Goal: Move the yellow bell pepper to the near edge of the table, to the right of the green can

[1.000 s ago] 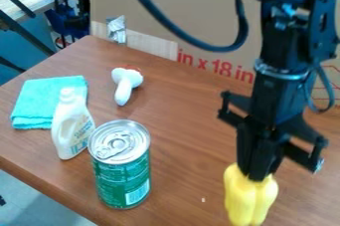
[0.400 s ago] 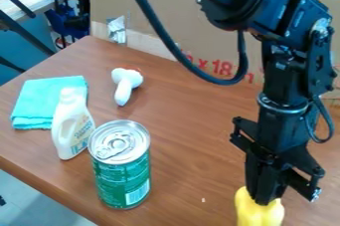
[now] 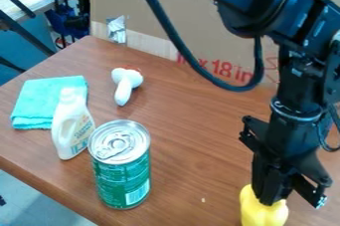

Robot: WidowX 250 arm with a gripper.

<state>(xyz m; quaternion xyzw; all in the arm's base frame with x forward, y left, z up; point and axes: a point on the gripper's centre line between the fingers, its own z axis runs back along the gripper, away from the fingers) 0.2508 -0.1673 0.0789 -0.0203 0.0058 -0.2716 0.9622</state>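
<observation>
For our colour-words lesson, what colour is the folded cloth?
The folded cloth is light turquoise, best seen in the camera view.

Green paper-look label seen on the shiny ridged metal can (image 3: 120,165); smooth plastic seen on the white handled bottle (image 3: 71,125); soft matt cloth noted on the folded turquoise towel (image 3: 45,101); brown table top (image 3: 183,135) finished in satin wood grain; matt cardboard noted on the tan box panel (image 3: 193,13)

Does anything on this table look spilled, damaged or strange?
Nothing looks spilled or damaged. The only small oddity is a tiny pale speck on the brown wood-grain table, right of the green metal can; it may be a crumb.
</observation>
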